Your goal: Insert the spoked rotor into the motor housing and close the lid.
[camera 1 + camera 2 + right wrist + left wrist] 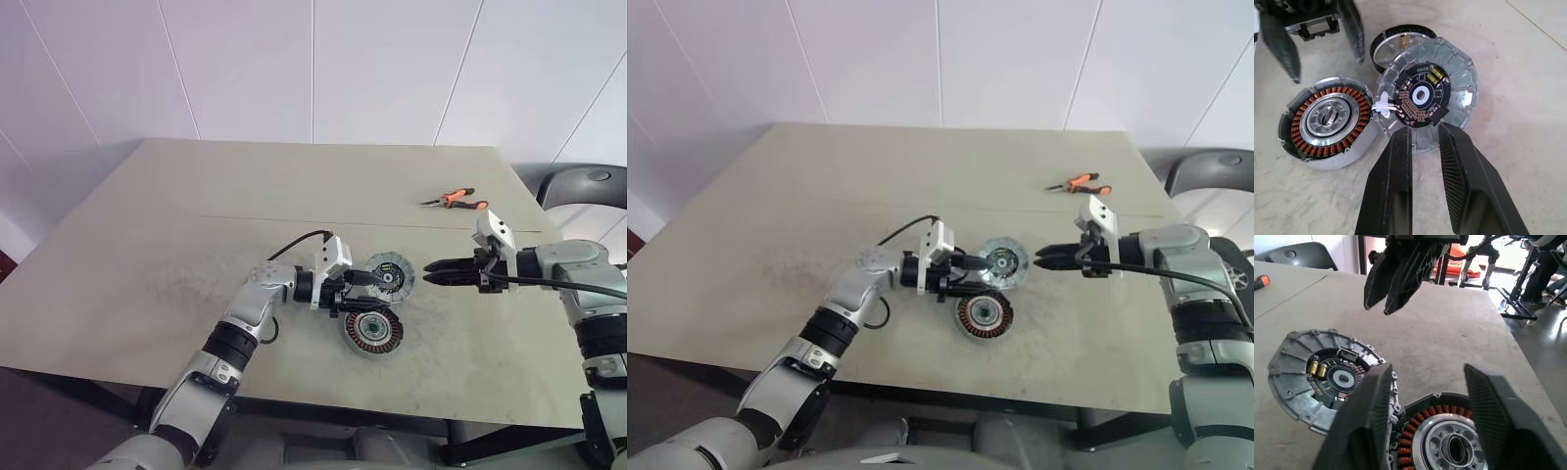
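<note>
Left claw [1427, 372] is released and empty, hovering just over the motor housing [1322, 122]. Right claw [1423, 129] is almost clenched, slim gap, grasping nothing, and points at the lid [1459, 93]. Housing sits on the worktop [196, 196] with its copper windings up and no rotor in it. Lid is off, touching the housing's side, circuit face showing. Spoked rotor [1388, 36] lies left of the lid; the lid may be leaning on it, hard to tell. Judging by this, nothing is done yet: insert rotor, then close lid.
</note>
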You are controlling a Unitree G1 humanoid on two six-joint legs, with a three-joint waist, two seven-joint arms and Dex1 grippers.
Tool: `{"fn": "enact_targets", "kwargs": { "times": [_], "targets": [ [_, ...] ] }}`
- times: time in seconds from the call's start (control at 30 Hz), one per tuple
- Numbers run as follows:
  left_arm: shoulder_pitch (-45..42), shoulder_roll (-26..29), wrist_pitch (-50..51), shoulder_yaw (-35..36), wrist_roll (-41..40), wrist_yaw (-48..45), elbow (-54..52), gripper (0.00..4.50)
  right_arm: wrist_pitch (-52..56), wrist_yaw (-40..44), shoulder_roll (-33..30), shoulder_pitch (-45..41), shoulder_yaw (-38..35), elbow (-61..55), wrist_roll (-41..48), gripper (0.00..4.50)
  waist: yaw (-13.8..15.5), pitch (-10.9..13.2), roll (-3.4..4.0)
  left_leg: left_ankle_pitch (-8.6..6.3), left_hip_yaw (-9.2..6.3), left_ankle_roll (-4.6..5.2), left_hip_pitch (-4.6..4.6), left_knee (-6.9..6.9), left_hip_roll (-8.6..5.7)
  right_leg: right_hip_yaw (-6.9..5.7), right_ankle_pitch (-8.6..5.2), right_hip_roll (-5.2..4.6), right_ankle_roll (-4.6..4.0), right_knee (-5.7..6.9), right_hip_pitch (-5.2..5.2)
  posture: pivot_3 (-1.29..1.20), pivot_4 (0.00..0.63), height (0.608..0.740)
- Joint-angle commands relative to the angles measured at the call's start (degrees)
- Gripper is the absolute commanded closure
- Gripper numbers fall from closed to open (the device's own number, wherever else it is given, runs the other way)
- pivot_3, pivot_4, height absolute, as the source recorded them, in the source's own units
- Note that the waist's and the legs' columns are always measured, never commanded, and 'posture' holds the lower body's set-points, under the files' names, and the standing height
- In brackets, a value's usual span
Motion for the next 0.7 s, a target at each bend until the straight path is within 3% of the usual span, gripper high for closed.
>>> {"fn": "enact_targets", "kwargs": {
  "times": [0.03,0.17,0.37,0.7],
  "targets": [
    [0.5,0.4,2.5,-0.3,-2.2,-2.0,-2.8,3.05,-1.0,-0.4,0.3,-1.8,-0.8,0.1,0.1,3.60,0.0,0.0,0.00,0.00,0.00,0.00,0.01,0.00,0.00,0.00,0.00,0.00,0.00,0.00,0.00,0.00,0.000,0.740],
    [1.4,0.7,4.4,-1.2,-2.8,-3.1,-4.6,4.46,-1.0,-0.6,0.4,-1.7,-0.7,-0.1,0.2,3.60,0.0,0.0,0.00,0.00,0.00,0.00,0.00,-0.01,0.00,0.00,0.00,0.00,-0.01,0.00,-0.01,0.00,0.000,0.740],
    [1.8,0.9,1.9,-3.4,2.2,1.0,-1.6,4.46,-1.0,-1.3,0.5,-1.8,-1.0,-0.2,0.4,3.60,0.0,0.0,0.00,0.00,0.00,0.00,0.01,0.01,0.00,0.00,0.00,0.00,-0.01,0.00,0.02,0.00,0.000,0.740],
    [2.0,-0.1,4.1,-6.6,3.0,0.6,1.5,4.46,-0.9,-2.1,0.7,-2.1,-1.0,0.0,0.3,3.60,0.1,0.0,0.00,0.00,0.00,0.00,0.02,0.02,0.00,0.00,0.00,0.00,-0.02,0.00,0.04,0.00,0.000,0.740]
  ]
}}
